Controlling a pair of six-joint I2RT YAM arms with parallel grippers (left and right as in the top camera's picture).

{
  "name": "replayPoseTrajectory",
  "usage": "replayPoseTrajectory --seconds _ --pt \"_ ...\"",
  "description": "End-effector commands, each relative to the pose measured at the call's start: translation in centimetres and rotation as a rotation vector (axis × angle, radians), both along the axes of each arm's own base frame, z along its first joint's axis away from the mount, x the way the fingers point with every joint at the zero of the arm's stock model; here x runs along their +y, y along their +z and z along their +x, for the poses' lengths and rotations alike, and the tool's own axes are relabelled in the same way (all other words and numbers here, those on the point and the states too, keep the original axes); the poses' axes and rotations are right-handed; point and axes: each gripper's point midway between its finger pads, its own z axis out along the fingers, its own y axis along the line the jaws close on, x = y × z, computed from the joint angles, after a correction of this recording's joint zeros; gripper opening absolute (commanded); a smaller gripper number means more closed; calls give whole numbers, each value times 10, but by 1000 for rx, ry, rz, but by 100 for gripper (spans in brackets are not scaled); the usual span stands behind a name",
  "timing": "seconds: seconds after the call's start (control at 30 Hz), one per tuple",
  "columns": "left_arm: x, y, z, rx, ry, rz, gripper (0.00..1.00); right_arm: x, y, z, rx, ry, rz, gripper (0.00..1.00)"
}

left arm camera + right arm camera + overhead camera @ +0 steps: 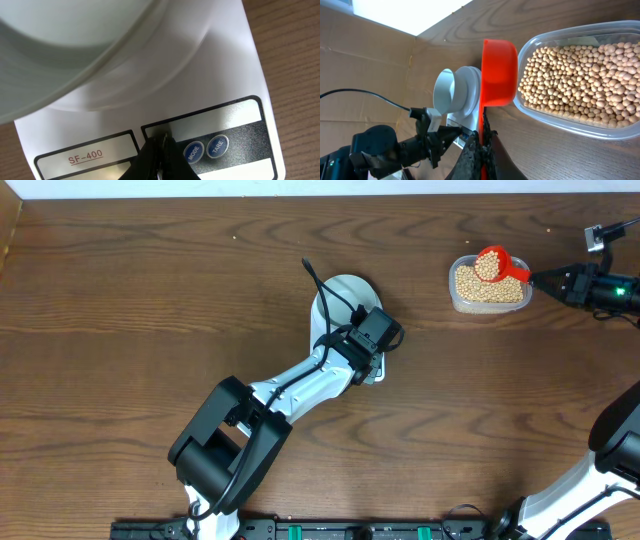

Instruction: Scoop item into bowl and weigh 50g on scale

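Early days: right pincer (481,139) clamped on scoop (499,72), full of beans (489,264), above tub (570,127). Bowl (60,45) on scale (225,65) looks empty. Left pincer (162,147) pinched closed, empty, at display (220,117). Pouring, weighing left.

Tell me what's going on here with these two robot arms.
The right end effector grips a red scoop by its handle. The scoop is loaded with soybeans and sits at the clear tub's edge. The left end effector, shut, has its tip down at the white scale's front panel, just left of the MODE button. The pale bowl sits on the scale, and no beans show in its uncovered part.
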Motion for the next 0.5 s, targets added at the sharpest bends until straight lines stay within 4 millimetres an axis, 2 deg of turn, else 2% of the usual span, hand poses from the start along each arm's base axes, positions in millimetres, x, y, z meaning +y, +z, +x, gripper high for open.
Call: replayPoseTrajectory --seconds 0.0,0.27,0.37,0.47 --pt "21 -41 -20 108 -9 96 7 2 8 0 -40 11 18 1" --pt "18 -36 -22 113 -15 76 7 2 8 0 -40 12 18 1" --pt "17 -24 -20 94 -14 63 7 2 8 0 -40 11 18 1" --pt "16 -4 -18 64 -14 40 7 2 8 0 -39 12 19 1"
